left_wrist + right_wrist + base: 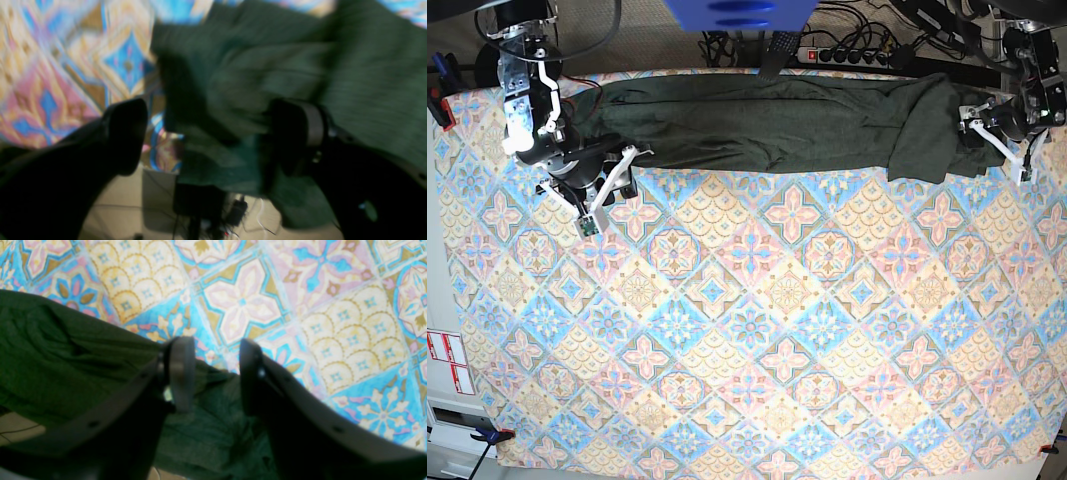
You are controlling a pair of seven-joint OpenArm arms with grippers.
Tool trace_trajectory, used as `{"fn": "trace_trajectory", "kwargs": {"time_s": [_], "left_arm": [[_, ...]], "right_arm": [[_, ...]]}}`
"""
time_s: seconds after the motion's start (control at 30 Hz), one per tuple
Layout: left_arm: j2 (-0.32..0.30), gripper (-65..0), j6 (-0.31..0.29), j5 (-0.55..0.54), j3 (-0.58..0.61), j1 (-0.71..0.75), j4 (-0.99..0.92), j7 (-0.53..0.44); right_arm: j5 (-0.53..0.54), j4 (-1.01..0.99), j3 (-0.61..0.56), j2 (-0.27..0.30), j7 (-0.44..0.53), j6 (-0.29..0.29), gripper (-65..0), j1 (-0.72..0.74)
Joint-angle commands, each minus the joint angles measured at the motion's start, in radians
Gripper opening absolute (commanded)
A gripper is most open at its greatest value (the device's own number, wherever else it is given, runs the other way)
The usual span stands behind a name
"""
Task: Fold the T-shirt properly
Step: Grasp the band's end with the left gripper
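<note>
Close up in the right wrist view: right gripper [215, 373] with jaws apart, nothing pinched between them, dark green cloth of the T-shirt [66, 363] under and behind the fingers [181, 373]. Around it, a bright tablecloth [333, 323] with blue, pink and yellow flower tiles. In the left wrist view, all blurry: left gripper [213, 136] spread wide, one finger over the tablecloth [50, 83], the other against the T-shirt [267, 73]; green cloth hanging between the fingers, not squeezed. Only here, past the table edge: pale floor [126, 203], a dark box [198, 200] and some wires. Farther off, from the base view, the whole table: tablecloth [747, 320] covering nearly all of it, T-shirt [757, 125] stretched out long along the far edge, flat in the middle, bunched in a thick fold near the right end. Right gripper [605, 193] at the picture's left end of the T-shirt, left gripper [999, 130] at the other end. Only here too: a power strip [847, 55] with cables behind the table, a blue thing [737, 14] at the top, red and white stickers [449, 360] at the left side.
</note>
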Motion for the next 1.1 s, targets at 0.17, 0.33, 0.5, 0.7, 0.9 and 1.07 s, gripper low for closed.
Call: {"fn": "trace_trajectory", "kwargs": {"time_s": [0.17, 0.33, 0.5, 0.7, 0.9, 1.07], "left_arm": [[-0.017, -4.1, -0.004, -0.007, 0.096, -0.035, -0.029, -0.012], [0.014, -4.2, -0.004, -0.010, 0.185, -0.035, -0.029, -0.012], [0.035, -8.7, -0.004, -0.020, 0.276, -0.028, -0.029, -0.010], [0.067, -44.7, -0.004, -0.020, 0.289, -0.033, -0.027, -0.010], [0.066, -51.9, -0.079, -0.037, 0.288, -0.035, -0.004, -0.030], [0.069, -64.5, -0.079, -0.076, 0.222, -0.024, 0.070, -0.030]], "right_arm": [[0.004, 0.016, 0.005, 0.011, 0.017, 0.000, -42.6, 0.010], [0.004, 0.016, 0.005, 0.011, 0.017, 0.000, -42.6, 0.010], [0.004, 0.016, 0.005, 0.011, 0.017, 0.000, -42.6, 0.010], [0.004, 0.016, 0.005, 0.011, 0.017, 0.000, -42.6, 0.010], [0.004, 0.016, 0.006, 0.011, 0.017, 0.000, -42.6, 0.010], [0.004, 0.016, 0.006, 0.011, 0.017, 0.000, -42.6, 0.010]]}}
